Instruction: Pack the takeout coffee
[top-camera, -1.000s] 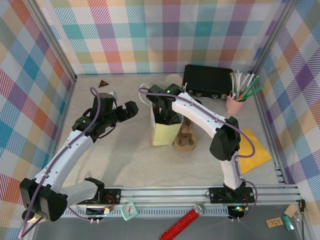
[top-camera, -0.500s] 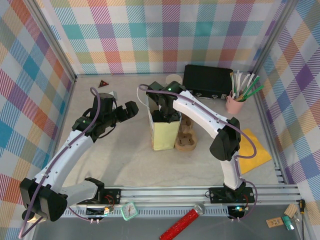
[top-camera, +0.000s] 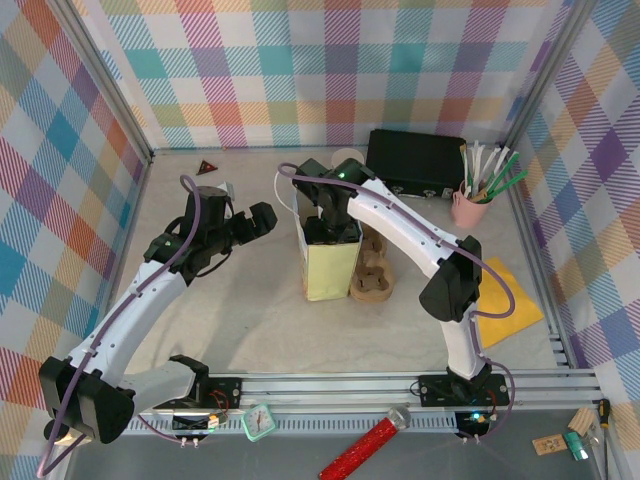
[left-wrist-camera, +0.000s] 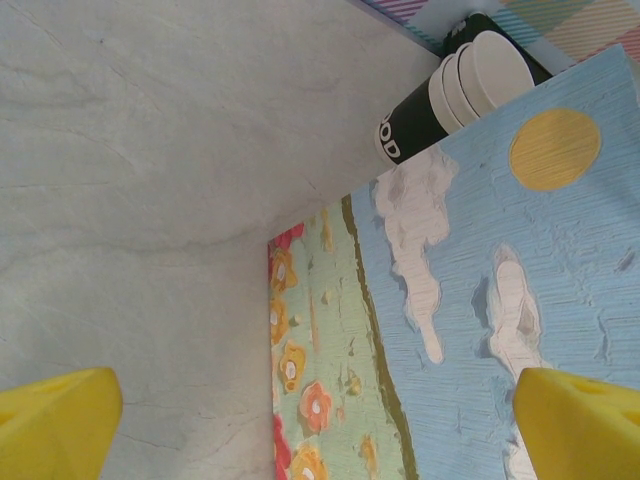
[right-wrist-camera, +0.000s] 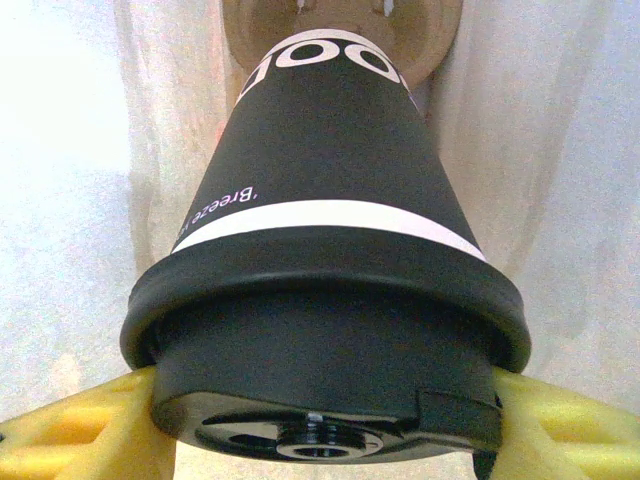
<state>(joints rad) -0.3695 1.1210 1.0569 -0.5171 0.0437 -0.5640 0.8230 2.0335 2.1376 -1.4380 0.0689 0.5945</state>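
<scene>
The right tool (top-camera: 330, 228) is gripping the coffee (right-wrist-camera: 330, 200) by its black lid. Its yellow fingers (right-wrist-camera: 70, 425) are pressing in from either side, partly closed around the lid. The cup is hanging upright below the tool, with its long axis running straight down from the wrist and its base lowermost. In the wrist view, pale walls are rising close on both sides of it. From above, the tool is sitting right at the open mouth of the bag (top-camera: 332, 270), so I judge the coffee to be partly inside.

The coming move is turning on that vertical line: the bag's floor is lying directly beneath the cup, so lowering along the cup's own axis is looking like the way in. I cannot tell whether the base is touching anything yet.

The left tool (top-camera: 257, 220) is standing wide open and holding nothing, over the worktop (top-camera: 230, 320) to the bag's left.
</scene>
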